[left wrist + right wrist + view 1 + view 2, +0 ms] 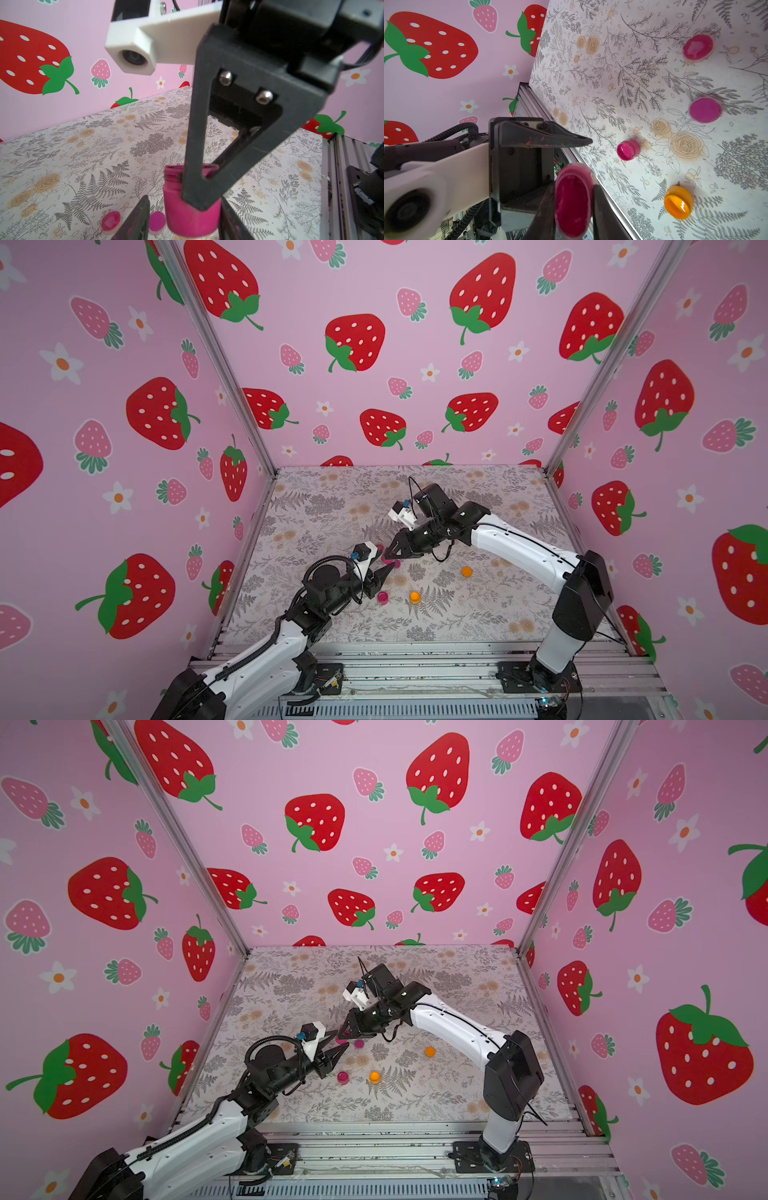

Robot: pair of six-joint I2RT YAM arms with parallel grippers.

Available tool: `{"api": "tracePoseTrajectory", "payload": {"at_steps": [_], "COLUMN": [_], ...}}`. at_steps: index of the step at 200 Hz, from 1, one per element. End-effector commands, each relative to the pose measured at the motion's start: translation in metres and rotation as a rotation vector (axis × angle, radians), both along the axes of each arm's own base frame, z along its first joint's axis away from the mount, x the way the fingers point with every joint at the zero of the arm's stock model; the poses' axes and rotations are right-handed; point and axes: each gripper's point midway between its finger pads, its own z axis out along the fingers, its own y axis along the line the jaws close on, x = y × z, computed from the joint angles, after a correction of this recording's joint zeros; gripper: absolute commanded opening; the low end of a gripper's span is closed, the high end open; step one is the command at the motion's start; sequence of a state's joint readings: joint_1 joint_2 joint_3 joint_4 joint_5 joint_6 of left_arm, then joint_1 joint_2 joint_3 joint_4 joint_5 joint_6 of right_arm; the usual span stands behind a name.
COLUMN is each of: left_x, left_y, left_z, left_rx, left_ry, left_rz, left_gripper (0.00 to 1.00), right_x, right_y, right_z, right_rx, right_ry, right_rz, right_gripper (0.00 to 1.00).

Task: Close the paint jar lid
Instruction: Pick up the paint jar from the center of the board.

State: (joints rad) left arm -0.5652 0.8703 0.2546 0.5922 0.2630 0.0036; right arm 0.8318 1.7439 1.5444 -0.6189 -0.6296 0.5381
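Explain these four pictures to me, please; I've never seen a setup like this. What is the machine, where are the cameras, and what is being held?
These are two robot arms, the left arm and the right arm, mounted at the near edge of a patterned table inside strawberry-papered walls. Two pictures look down from one camera head overhead; the other two come from a small camera on each wrist. On the table stand another magenta pot, an orange pot, an orange lid, a loose pink lid and a purpler lid. The right arm's fingers are shut on the open paint jar. The left arm's fingers stand open on either side of that jar.
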Motion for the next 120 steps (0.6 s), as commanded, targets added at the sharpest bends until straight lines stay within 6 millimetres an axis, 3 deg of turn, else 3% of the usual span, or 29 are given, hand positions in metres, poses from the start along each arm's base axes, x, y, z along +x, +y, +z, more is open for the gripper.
{"api": "tracePoseTrajectory", "payload": {"at_steps": [1, 120], "left_x": [0.002, 0.004], "left_y": [0.001, 0.005], "left_z": [0.011, 0.017], "left_rx": [0.004, 0.0], "left_ry": [-0.035, -0.049], "left_rz": [0.011, 0.037], "left_gripper": [0.48, 0.49], "right_x": [-0.01, -0.015], "right_y": [0.005, 0.003], "right_z": [-0.002, -0.014], "right_rx": [0.008, -0.028], "right_ry": [0.031, 0.039], "right_rz": [0.034, 0.045], "right_gripper": [0.24, 0.24]}}
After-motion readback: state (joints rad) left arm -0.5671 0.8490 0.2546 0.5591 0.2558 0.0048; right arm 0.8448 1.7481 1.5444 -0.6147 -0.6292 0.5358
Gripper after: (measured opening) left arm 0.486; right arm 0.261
